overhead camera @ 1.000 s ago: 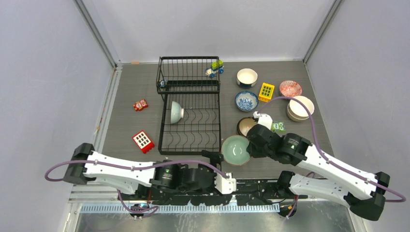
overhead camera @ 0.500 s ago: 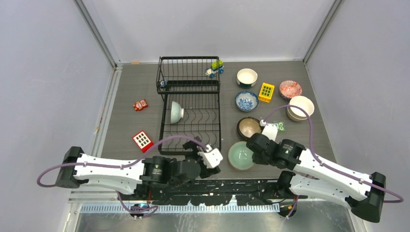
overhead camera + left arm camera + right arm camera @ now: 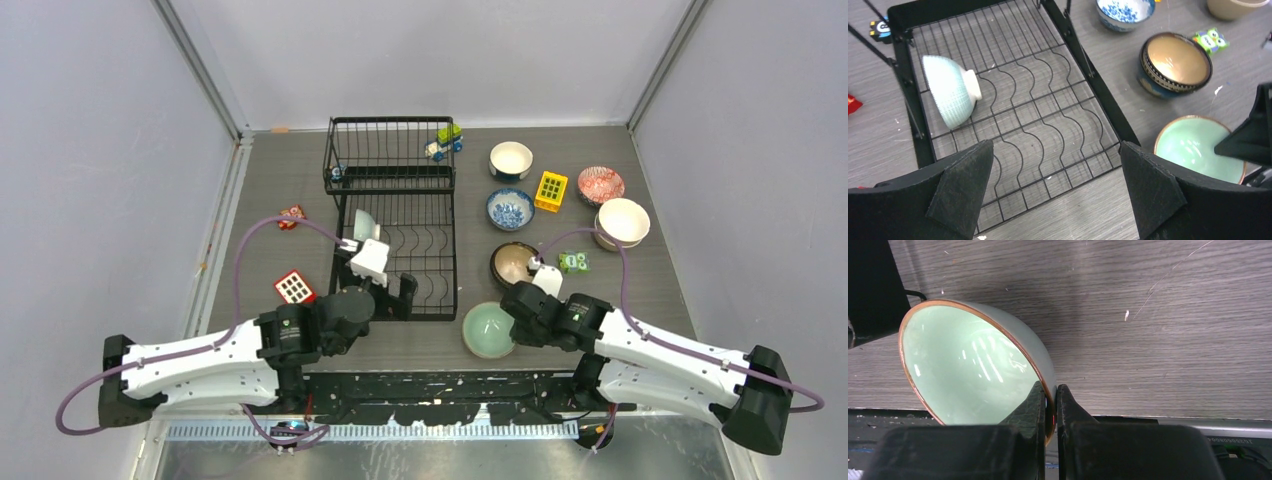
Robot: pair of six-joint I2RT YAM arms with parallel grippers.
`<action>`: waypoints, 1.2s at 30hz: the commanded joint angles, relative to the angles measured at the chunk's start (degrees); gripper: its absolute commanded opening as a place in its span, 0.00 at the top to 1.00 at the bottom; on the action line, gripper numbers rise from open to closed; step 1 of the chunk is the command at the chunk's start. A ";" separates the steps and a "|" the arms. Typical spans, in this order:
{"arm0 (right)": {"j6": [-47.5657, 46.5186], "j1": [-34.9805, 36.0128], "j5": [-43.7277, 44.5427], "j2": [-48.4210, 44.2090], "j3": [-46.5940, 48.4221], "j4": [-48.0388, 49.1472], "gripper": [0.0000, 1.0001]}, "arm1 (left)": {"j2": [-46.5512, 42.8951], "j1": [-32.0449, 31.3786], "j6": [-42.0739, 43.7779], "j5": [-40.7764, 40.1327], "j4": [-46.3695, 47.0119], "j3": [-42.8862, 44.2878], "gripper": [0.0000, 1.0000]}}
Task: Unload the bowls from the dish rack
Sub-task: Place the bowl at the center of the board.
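Green bowl pinched in right claw, left claw agape

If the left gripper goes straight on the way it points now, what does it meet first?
The left gripper would probably meet the wire floor of the dish rack, right of the pale teal bowl lying on its side; depth is unclear.

The top external camera sits high over the 6 o'clock edge of the grey wood-grain table and looks steeply down across all of it. The left wrist camera is near above the black wire dish rack, facing about 1 o'clock. The right wrist camera looks down from very close at the pale green glazed ceramic bowl with a copper rim, near 6 o'clock. All three views share that bowl.
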 commanded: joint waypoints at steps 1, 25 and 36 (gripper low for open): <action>2.65 -0.01 0.19 -2.09 -1.25 6.18 0.99 | -3.48 1.51 -6.79 -3.17 -2.04 -0.80 0.00; 0.23 0.07 1.98 -6.85 3.84 0.26 0.44 | -5.46 4.77 -11.22 -6.23 -11.69 -0.39 0.00; -17.43 -0.61 18.75 -1.16 26.96 -7.88 0.36 | -5.38 22.23 -10.33 11.72 -11.51 -0.21 0.02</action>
